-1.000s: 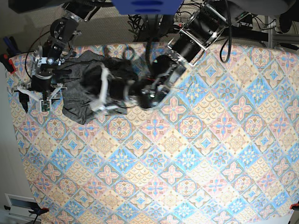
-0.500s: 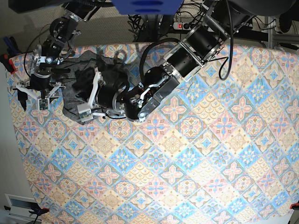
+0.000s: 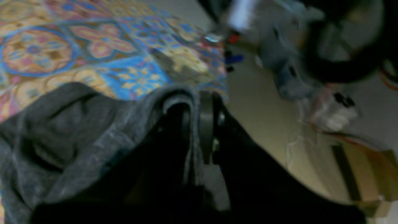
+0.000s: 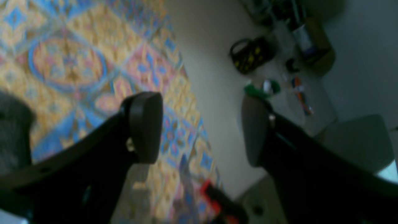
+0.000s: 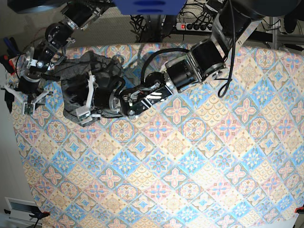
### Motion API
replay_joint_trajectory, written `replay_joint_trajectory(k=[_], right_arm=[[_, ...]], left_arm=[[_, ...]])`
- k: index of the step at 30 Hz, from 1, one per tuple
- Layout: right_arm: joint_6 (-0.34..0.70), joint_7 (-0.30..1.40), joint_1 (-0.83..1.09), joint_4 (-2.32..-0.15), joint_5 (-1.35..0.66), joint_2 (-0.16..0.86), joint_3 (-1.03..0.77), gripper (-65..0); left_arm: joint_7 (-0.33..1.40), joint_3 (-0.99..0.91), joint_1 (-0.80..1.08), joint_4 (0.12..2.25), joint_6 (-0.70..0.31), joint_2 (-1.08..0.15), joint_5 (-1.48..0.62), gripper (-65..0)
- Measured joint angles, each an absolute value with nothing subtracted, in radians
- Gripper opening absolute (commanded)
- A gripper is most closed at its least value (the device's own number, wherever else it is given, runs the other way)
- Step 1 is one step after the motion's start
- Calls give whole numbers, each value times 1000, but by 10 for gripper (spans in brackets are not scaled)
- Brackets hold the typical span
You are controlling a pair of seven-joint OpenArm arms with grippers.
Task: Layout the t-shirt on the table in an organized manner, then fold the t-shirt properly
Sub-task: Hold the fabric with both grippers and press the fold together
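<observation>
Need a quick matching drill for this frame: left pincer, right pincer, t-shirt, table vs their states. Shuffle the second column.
Things:
1. left pincer
2. right pincer
3. t-shirt
4. table

States:
A. crumpled in a heap near the table's far corner
B. open, nothing between its fingers
C. covered in pastel tile-pattern cloth
D. shut on dark-grey fabric

Pairs: 1-D, 2-B, 3-A, 4-C

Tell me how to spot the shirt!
Look at the big colourful patterned table, then its far corner on the left of the base view. The t-shirt is the crumpled dark-grey heap there, the only plain, dull thing on all those bright tiles.
</observation>
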State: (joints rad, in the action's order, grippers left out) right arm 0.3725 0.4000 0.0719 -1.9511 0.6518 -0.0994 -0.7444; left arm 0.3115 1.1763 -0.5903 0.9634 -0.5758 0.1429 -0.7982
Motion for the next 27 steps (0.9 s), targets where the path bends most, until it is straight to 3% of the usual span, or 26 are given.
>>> replay_joint_trajectory(k=[9, 16, 20, 27], right_arm=[[371, 396, 66, -1951, 654, -100, -746, -271], [373, 398, 66, -1951, 654, -138, -746, -271], [370, 396, 67, -1951, 654, -135, -746, -271], [369, 396, 65, -1951, 655, -136, -747, -271]], left_arm=[[-94, 1302, -543, 849, -567, 136, -780, -485], [-105, 1304, -544, 850, -366, 142, -782, -355], [-104, 1304, -540, 863, -301, 136, -785, -350], [-104, 1302, -540, 1037, -306, 137, -785, -348]])
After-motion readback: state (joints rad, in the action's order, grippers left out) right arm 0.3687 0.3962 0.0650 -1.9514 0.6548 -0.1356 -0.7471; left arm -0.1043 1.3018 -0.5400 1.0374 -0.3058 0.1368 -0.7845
